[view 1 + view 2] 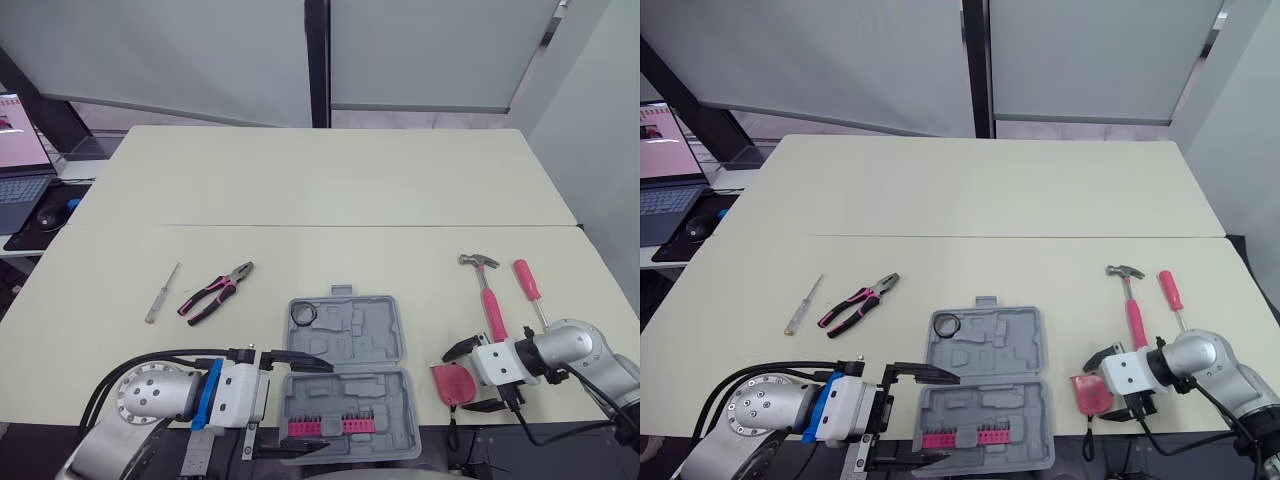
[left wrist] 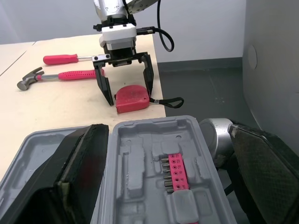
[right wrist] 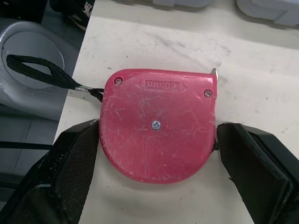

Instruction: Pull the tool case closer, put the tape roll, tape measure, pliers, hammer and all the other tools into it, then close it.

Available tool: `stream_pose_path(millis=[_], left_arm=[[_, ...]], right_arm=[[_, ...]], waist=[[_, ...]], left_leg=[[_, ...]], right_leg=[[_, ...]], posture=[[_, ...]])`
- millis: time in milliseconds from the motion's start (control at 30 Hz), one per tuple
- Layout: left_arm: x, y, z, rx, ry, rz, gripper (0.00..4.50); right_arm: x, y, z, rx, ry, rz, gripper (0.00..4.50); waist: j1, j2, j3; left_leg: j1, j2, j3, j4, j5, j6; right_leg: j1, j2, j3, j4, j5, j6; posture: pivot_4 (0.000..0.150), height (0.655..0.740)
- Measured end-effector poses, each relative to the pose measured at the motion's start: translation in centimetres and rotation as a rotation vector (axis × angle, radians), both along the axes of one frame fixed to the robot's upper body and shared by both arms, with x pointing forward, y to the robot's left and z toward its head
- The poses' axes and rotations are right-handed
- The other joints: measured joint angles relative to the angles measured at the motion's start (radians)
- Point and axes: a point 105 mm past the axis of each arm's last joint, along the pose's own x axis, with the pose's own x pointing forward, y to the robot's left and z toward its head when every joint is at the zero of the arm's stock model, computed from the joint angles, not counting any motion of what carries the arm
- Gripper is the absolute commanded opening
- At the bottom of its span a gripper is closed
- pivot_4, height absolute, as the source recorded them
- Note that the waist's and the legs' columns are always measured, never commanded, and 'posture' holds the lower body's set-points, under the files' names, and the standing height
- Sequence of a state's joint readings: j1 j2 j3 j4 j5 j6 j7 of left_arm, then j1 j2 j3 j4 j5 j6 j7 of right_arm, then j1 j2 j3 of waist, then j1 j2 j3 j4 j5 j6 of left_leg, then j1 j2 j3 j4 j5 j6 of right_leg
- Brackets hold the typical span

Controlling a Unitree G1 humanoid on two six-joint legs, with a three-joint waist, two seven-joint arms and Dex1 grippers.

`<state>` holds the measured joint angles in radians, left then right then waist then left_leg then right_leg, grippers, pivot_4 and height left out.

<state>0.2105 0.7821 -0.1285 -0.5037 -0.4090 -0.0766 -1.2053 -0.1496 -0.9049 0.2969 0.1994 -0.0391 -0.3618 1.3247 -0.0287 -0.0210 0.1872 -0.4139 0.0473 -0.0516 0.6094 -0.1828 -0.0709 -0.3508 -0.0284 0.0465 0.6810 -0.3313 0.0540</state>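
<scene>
The grey tool case (image 1: 345, 345) lies open at the table's front middle, with a pink bit holder (image 1: 330, 427) in its near half and the black tape roll (image 1: 303, 314) in its far half. My left gripper (image 1: 329, 406) is open, its fingers straddling the near half from the left. The red tape measure (image 3: 156, 126) lies on the table right of the case. My right gripper (image 1: 456, 384) is open around it, a finger (image 3: 70, 172) at each side. The hammer (image 1: 488, 295), pink-handled screwdriver (image 1: 528, 285), pliers (image 1: 215, 293) and a thin screwdriver (image 1: 162, 292) lie loose.
The tape measure's black strap (image 3: 42, 70) hangs over the table's front edge. A laptop (image 1: 20, 170) and mouse (image 1: 48, 215) sit on a side desk at far left. A seam (image 1: 330, 225) crosses the table behind the tools.
</scene>
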Motion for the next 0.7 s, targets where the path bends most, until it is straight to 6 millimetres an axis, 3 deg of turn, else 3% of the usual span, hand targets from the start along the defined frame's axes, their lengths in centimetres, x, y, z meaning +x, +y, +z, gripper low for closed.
stream_pose_path(millis=[67, 233, 433, 533, 700], left_arm=[[0.2, 0.0, 0.1, 0.000, -0.004, 0.007, 4.50], [0.6, -0.1, 0.3, 0.001, -0.012, 0.019, 4.50], [1.2, 0.2, 0.3, 0.004, 0.005, 0.079, 4.50], [2.1, 1.0, 0.5, -0.001, 0.021, 0.163, 4.50], [3.3, 2.9, 0.9, 0.002, 0.082, 0.310, 4.50]], right_arm=[[0.1, 0.1, 0.0, 0.006, -0.003, -0.004, 4.44], [0.2, 0.2, 0.0, 0.015, -0.017, -0.007, 3.39], [0.2, 0.5, 0.3, 0.022, -0.027, -0.018, 3.39], [0.8, 1.1, 1.8, 0.011, -0.058, -0.022, 3.39], [3.3, 3.6, 6.7, -0.018, -0.155, -0.022, 3.39]], waist=[[0.000, 0.000, 0.000], [0.000, 0.000, 0.000], [0.000, 0.000, 0.000], [-0.002, 0.001, 0.000], [-0.003, 0.002, 0.000]], left_leg=[[0.000, 0.000, 0.000, 0.000, 0.000, 0.000], [0.001, 0.000, 0.000, 0.000, 0.000, 0.000], [0.001, 0.000, 0.000, 0.000, 0.000, 0.000], [0.001, 0.000, 0.000, 0.000, 0.000, 0.000], [0.002, 0.001, -0.001, 0.000, 0.000, 0.000]], right_leg=[[0.000, 0.000, 0.000, 0.000, 0.000, 0.000], [0.001, 0.000, 0.000, 0.000, 0.000, 0.000], [0.001, 0.000, 0.000, 0.000, 0.000, 0.000], [0.001, 0.000, 0.000, 0.001, 0.000, 0.000], [0.000, 0.001, 0.000, 0.001, 0.001, 0.000]], posture=[[0.150, 0.7400], [0.150, 0.7400], [0.150, 0.7400], [0.150, 0.7400], [0.150, 0.7400]])
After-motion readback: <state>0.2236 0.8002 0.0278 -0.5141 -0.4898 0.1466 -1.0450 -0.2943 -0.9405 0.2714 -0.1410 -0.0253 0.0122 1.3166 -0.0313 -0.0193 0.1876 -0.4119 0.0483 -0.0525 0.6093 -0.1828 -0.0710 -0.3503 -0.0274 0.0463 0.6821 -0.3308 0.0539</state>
